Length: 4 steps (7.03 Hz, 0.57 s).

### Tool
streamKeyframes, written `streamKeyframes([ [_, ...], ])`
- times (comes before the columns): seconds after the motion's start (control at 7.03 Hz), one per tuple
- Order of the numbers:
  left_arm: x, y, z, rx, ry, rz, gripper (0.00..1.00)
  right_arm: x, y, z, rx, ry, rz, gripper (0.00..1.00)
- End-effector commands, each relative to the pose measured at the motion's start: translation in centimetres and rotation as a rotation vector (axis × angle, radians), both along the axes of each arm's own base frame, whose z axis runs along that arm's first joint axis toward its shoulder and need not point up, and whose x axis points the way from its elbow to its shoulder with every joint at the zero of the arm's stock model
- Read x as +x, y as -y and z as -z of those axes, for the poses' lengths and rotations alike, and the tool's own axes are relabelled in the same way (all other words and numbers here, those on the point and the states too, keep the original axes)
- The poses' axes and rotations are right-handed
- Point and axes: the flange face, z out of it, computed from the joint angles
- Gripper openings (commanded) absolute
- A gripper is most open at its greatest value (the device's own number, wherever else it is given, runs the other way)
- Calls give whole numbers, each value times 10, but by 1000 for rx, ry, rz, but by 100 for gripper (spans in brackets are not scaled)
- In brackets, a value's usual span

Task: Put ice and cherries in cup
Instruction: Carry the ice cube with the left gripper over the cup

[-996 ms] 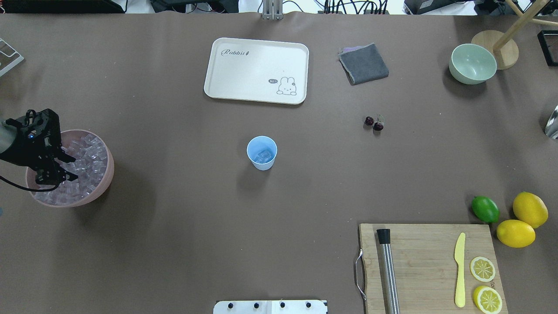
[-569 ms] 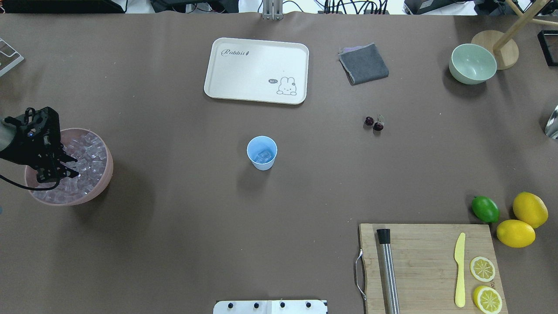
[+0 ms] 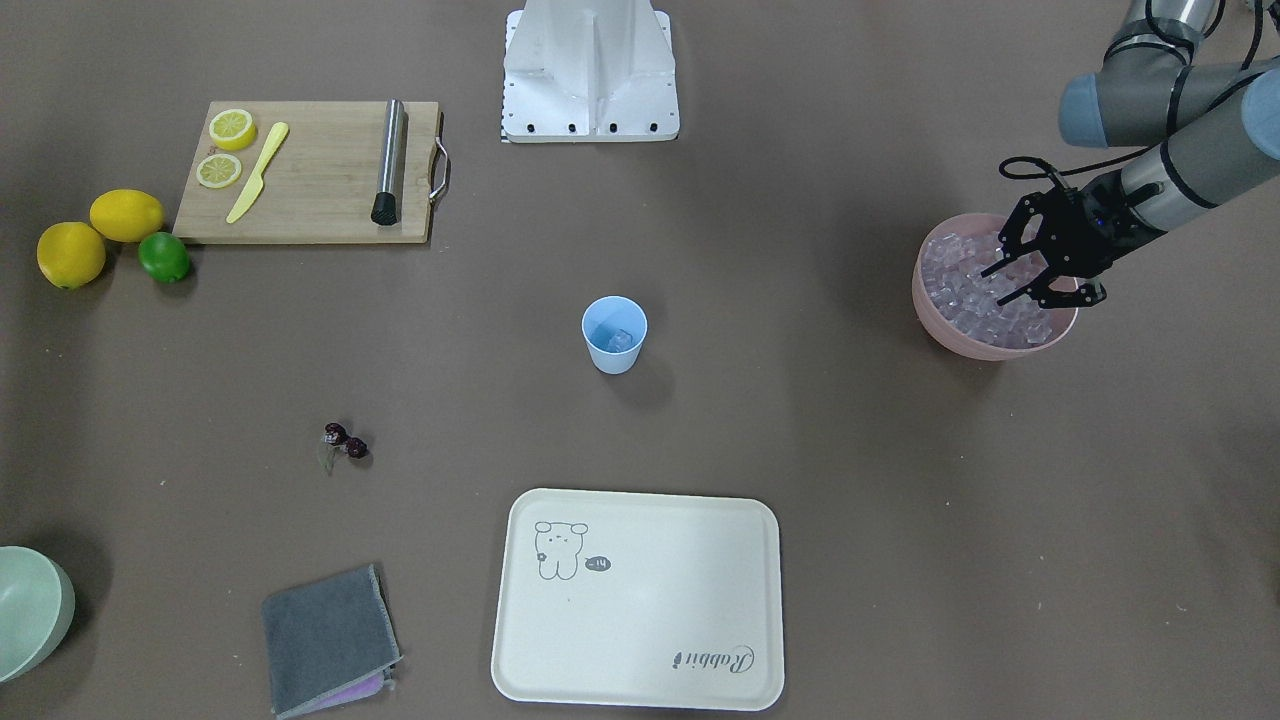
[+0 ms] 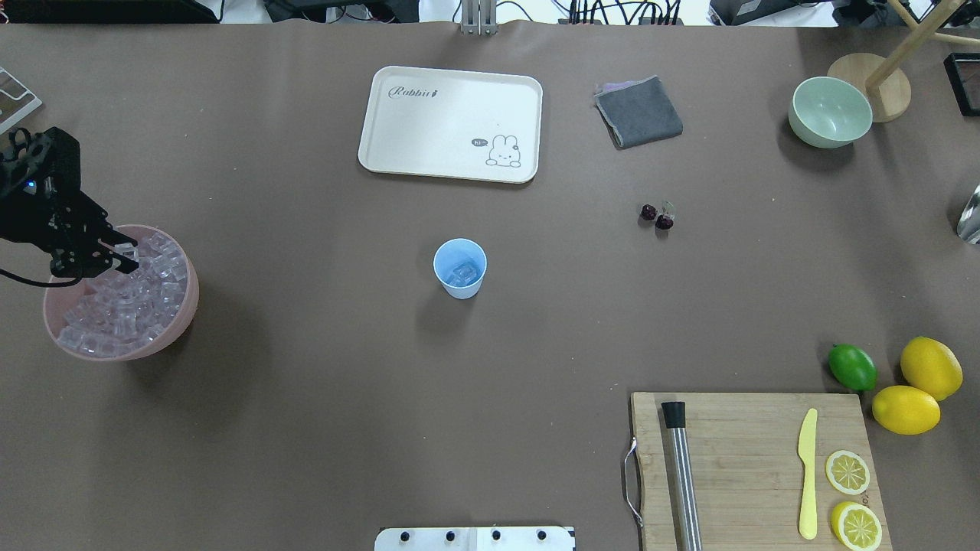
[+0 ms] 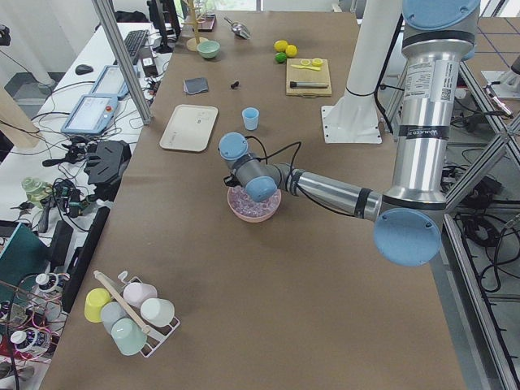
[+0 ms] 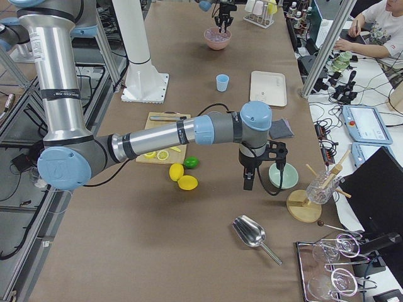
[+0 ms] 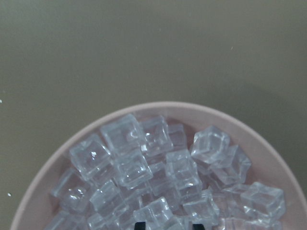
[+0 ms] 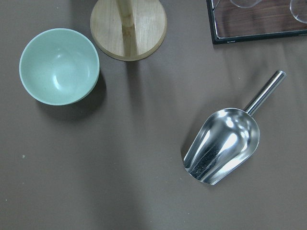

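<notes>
The light blue cup [image 4: 459,268] stands mid-table with some ice inside; it also shows in the front view [image 3: 614,335]. The cherries [image 4: 657,216] lie on the table to its right, toward the far side. Many ice cubes [image 4: 130,306] fill a pink bowl [image 4: 189,295] at the left edge. My left gripper [image 4: 122,256] hovers over the bowl's far-left rim, shut on an ice cube. In the left wrist view only the fingertips [image 7: 139,225] show, above the ice [image 7: 129,158]. My right gripper [image 6: 247,182] hangs by the green bowl; it is open.
A cream tray [image 4: 452,122] and grey cloth [image 4: 639,112] lie beyond the cup. A pale green bowl [image 4: 831,111] and metal scoop [image 8: 223,143] sit at the far right. A cutting board [image 4: 750,459] with knife, muddler and lemon slices, a lime [image 4: 852,367] and lemons are near right.
My left gripper narrowed its fingers among the ice in the bowl, then rose and moved toward the bowl's far rim. The bowl shifted slightly. The cup and cherries have not moved.
</notes>
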Motion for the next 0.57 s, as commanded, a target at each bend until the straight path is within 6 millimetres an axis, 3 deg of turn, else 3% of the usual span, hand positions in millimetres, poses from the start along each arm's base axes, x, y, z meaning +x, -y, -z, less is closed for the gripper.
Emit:
streamKeyframes([
  [0.0, 23, 45, 92, -4, -85, 52, 0, 0, 0, 0, 1, -2, 1, 100],
  [0.14, 38, 63, 138, -44, -123, 87, 0, -1, -1, 2, 3, 7, 1, 100],
  [0.28, 65, 69, 173, -31, -141, 93, 0, -1, -2, 2, 3, 7, 1, 100],
  [0.43, 92, 65, 195, -5, -143, 116, 0, -1, -2, -1, -6, 7, 1, 100],
])
